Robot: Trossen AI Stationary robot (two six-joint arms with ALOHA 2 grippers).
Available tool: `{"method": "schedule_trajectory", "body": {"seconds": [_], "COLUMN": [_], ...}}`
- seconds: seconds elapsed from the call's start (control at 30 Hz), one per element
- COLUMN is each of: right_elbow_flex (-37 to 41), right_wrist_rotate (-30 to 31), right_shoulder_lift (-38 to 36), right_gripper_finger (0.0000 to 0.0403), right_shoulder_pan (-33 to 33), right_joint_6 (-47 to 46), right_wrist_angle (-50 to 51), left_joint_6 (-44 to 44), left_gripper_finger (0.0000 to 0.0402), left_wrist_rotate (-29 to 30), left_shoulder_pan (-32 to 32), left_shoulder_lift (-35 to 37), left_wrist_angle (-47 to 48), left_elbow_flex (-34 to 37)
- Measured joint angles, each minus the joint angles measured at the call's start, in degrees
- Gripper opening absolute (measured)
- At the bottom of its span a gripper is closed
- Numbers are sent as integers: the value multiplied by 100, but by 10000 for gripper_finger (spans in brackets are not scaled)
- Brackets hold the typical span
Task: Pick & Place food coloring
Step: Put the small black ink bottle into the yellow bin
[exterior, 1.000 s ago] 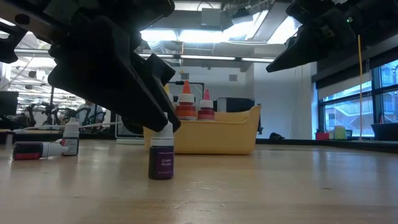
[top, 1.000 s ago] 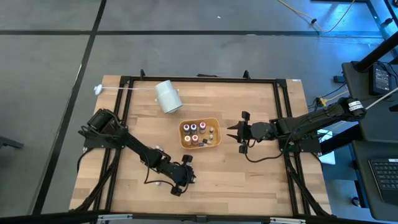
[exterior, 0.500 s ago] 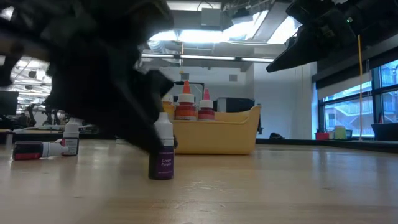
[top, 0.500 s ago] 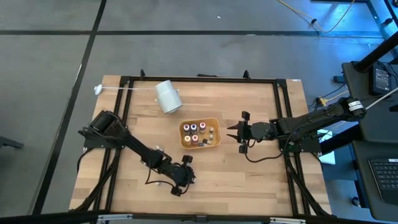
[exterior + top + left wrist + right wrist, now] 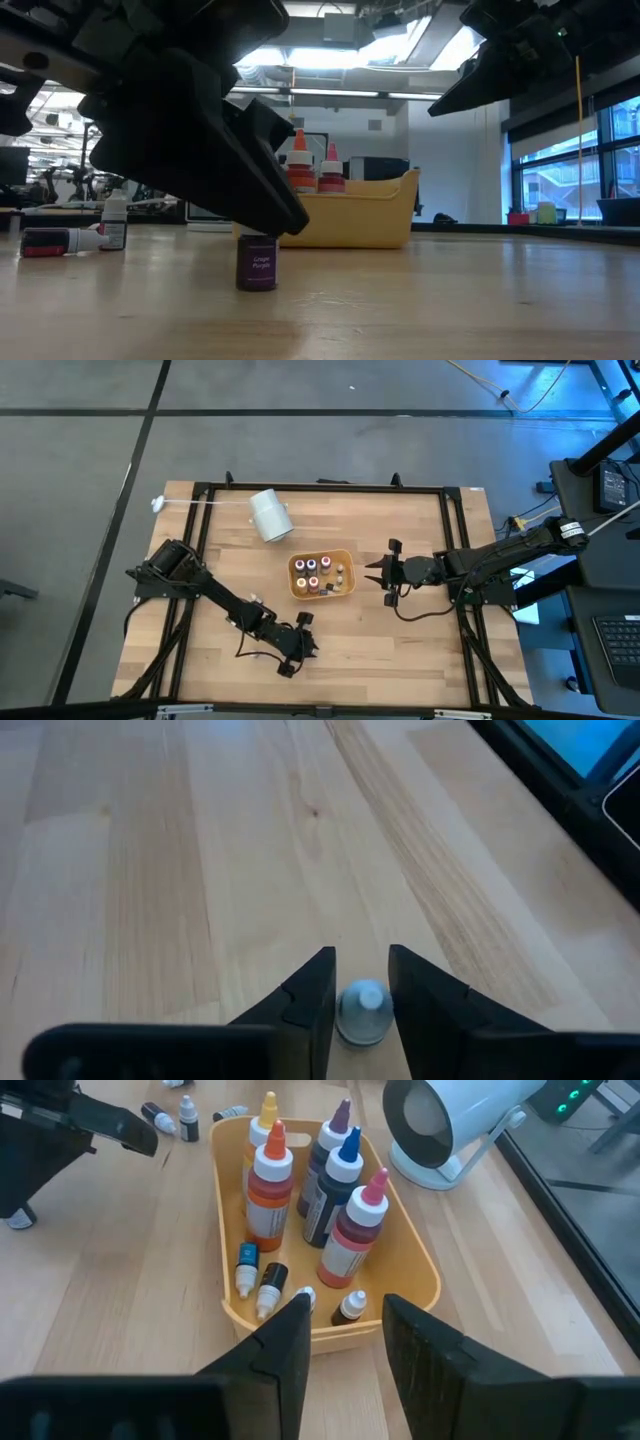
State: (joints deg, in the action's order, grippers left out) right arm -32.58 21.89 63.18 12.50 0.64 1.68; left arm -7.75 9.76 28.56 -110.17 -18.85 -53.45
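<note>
A tiny purple food coloring bottle with a dark label and a pale cap stands upright on the wooden table, near its front edge. The left gripper straddles the cap, its fingers pinching it from both sides. Farther back sits the orange tray holding more bottles. Beyond it the right gripper hovers with fingers slightly spread, holding nothing.

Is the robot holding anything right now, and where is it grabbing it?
The left hand is around the pale cap of a small purple bottle standing upright on the wooden table. The right hand holds nothing.
</note>
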Motion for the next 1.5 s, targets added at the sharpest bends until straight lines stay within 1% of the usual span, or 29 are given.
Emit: {"method": "schedule_trajectory", "body": {"seconds": [0.23,0.47,0.6,0.77,0.83,1.0,1.13,1.33,1.4,1.5], "right_elbow_flex": [0,0,0,0,0,0,0,0,0,0], "right_wrist_rotate": [0,0,0,9,9,10,11,9,9,7], "right_shoulder_lift": [0,0,0,0,0,0,0,0,0,0], "right_gripper_finger": [129,129,129,129,129,129,129,129,129,129], "right_shoulder_pan": [-1,-1,0,-1,-1,-1,-1,-1,-1,1], "right_joint_6": [-10,-13,-6,16,118,306,403,435,435,436], "right_wrist_angle": [41,41,40,37,37,34,34,34,34,34], "left_joint_6": [0,0,-3,190,243,256,256,242,238,213], "left_gripper_finger": [67,63,63,63,62,62,62,61,61,62], "left_wrist_rotate": [53,196,665,1681,1908,1778,1576,1196,1043,976], "left_shoulder_pan": [0,-57,-188,-564,-790,-1398,-1732,-2076,-2128,-2152], "left_shoulder_lift": [11,148,503,777,780,761,756,754,754,752], "left_wrist_angle": [149,266,206,132,-70,-458,-641,-634,-539,-305], "left_elbow_flex": [-17,-2,0,-4,-4,-4,-4,-6,-6,-6]}}
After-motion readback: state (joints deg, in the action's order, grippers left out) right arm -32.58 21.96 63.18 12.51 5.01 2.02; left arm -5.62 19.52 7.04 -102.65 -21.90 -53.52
